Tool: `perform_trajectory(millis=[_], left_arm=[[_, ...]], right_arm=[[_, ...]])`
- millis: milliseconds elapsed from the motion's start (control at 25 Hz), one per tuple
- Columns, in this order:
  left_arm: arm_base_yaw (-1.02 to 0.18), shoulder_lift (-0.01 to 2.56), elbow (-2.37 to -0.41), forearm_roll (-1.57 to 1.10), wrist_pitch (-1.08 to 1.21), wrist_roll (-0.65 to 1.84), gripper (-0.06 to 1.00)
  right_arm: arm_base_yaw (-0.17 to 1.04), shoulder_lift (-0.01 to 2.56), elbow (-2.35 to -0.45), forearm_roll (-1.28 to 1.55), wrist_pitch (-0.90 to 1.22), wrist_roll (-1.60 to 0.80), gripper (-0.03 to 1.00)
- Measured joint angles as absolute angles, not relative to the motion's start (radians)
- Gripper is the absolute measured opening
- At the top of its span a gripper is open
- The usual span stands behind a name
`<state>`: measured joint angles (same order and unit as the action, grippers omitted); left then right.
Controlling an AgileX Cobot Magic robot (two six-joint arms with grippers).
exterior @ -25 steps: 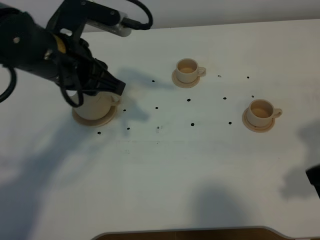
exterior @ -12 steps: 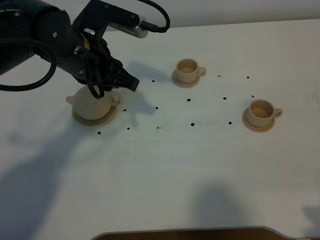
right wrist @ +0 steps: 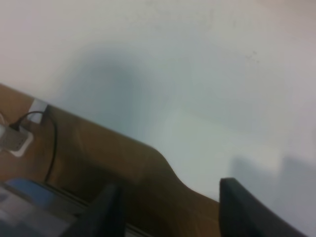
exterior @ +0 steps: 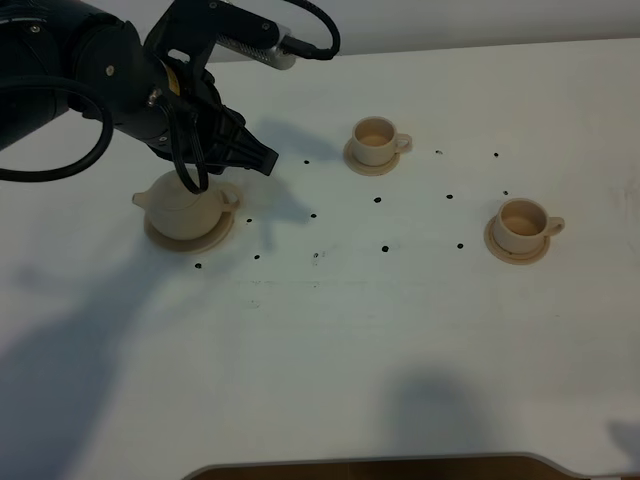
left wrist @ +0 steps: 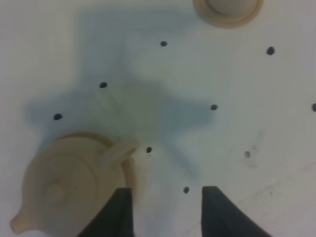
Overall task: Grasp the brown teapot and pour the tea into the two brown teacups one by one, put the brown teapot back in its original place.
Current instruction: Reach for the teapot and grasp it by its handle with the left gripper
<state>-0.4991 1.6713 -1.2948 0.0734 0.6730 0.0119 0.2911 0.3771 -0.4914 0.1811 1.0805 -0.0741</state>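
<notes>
White table (exterior: 350, 350): filled most of the overhead view, with shadows across its left and near parts.

Left arm (exterior: 80, 80): black, reached in from the far left corner and hung over the left part of the table, with a cable looping below it.

Left gripper (exterior: 262, 158) (left wrist: 168, 212): hung above the table just right of the teapot and slightly beyond it. Its two fingers (left wrist: 121, 212) stood well apart. Only bare table showed between them, nothing gripped. In the wrist view one finger overlapped the saucer rim beside the teapot's handle; could not tell if it touched.

Right gripper (right wrist: 173, 212): outside the overhead view. The wrist view showed its fingers spread wide over the table's near edge, nothing between them.

Teapot (exterior: 185, 208) (left wrist: 64, 190): sat upright on the wide saucer (exterior: 200, 245) (left wrist: 132, 173) at the left of the table, lid on, spout to the left, handle to the right.

Far cup (exterior: 376, 135) (left wrist: 227, 4): on its small saucer (exterior: 372, 162), far centre, handle to the right.

Right cup (exterior: 522, 222): on its own saucer, to the right and nearer, handle to the right. Both cups stood well apart from the teapot.

Black dots (exterior: 384, 248): scattered on the table between teapot and cups.
</notes>
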Motion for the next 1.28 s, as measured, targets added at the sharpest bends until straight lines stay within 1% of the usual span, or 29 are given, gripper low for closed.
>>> perform_trajectory(millis=[120, 440, 640, 840, 1280], left_arm=[[-0.499, 1.680, -1.295, 0.075, 0.670, 0.012, 0.37], [-0.499, 1.738, -1.296, 0.097, 0.641, 0.012, 0.37], [-0.499, 1.741, -1.296, 0.099, 0.626, 0.012, 0.37], [-0.499, 1.741, -1.296, 0.100, 0.610, 0.012, 0.37], [-0.499, 1.742, -1.296, 0.100, 0.547, 0.029, 0.37]], right_arm=[[0.251, 0.362, -0.491, 0.192, 1.080, -0.074, 0.45], [0.014, 0.189, -0.491, 0.194, 1.076, -0.074, 0.45], [-0.086, 0.082, -0.491, 0.194, 1.075, -0.074, 0.45], [-0.130, 0.009, -0.491, 0.195, 1.075, -0.074, 0.45], [-0.134, -0.006, -0.491, 0.195, 1.076, -0.074, 0.45]])
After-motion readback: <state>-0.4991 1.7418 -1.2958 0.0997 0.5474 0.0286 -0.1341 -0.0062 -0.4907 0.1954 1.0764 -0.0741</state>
